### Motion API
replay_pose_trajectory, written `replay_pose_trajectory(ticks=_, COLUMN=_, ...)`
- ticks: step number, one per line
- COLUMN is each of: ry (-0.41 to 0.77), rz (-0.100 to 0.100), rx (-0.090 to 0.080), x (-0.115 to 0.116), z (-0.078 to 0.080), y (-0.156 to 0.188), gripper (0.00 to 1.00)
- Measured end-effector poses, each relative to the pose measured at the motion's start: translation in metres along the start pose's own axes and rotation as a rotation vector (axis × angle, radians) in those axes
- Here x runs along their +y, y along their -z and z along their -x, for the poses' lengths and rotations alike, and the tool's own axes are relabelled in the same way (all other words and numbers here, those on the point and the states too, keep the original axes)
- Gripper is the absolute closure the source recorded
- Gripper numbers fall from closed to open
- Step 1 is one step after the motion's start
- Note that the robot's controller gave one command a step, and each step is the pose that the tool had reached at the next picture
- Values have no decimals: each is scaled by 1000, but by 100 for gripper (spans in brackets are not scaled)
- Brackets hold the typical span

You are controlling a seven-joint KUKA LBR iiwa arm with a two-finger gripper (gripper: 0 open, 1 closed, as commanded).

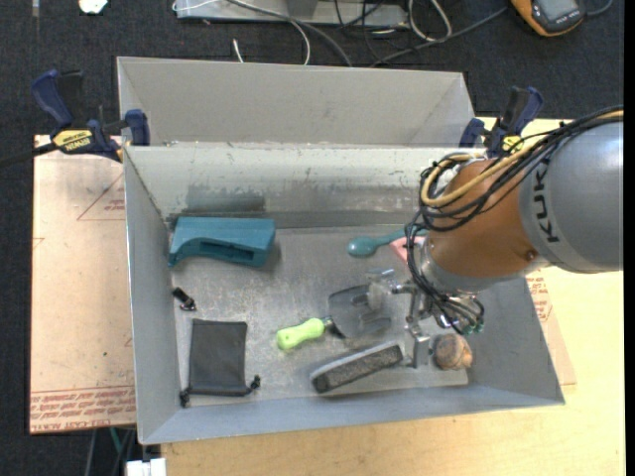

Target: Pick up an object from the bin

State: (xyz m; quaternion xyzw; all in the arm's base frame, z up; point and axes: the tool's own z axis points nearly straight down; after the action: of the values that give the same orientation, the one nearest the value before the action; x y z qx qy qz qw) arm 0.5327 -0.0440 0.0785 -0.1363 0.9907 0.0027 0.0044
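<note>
— So, where is the tool (422, 343) seen?

— Low in the front right part of the grey metal bin (298, 181), under the arm's orange cover (476, 236), over which yellow and black cables (446, 181) are looped. Whether the tool is wide or narrow cannot be told, and nothing can be made out as held in it.

— Which things are found closest to it?

— Two. A grey speckled bar (357, 368) is laid slantwise on the bin floor, and its right end comes just beside the tool. A brown round lump (452, 352) is seen just on the tool's other side, towards the right wall. The tool is thus placed between the two; contact with either cannot be judged.

— And a little further out?

— A green-handled utensil (301, 334) is laid to the left, its dark flat head (349, 310) turned towards the tool. Behind it a teal spoon (369, 247) is laid near the back wall, and a pink thing (410, 243) is partly hidden by the arm.

— What is noted at the far side?

— A teal stapler-shaped thing (223, 241) is set in the back left corner. A black pouch (218, 355) is laid flat at the front left, and a small black clip (184, 297) is seen between the two, close to the left wall. All three are well apart from the tool.
</note>
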Motion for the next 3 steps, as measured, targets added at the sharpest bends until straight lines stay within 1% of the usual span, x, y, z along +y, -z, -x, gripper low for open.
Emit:
replay_pose_trajectory(ticks=1, ry=-144, rz=-2, rx=-7, x=-15, z=-13, y=3, gripper=0)
replay_pose_trajectory(ticks=2, ry=29, rz=1, rx=-1, x=1, z=-32, y=3, gripper=0)
replay_pose_trajectory(ticks=3, ry=5, rz=-2, rx=-6, x=39, z=7, y=26, gripper=0)
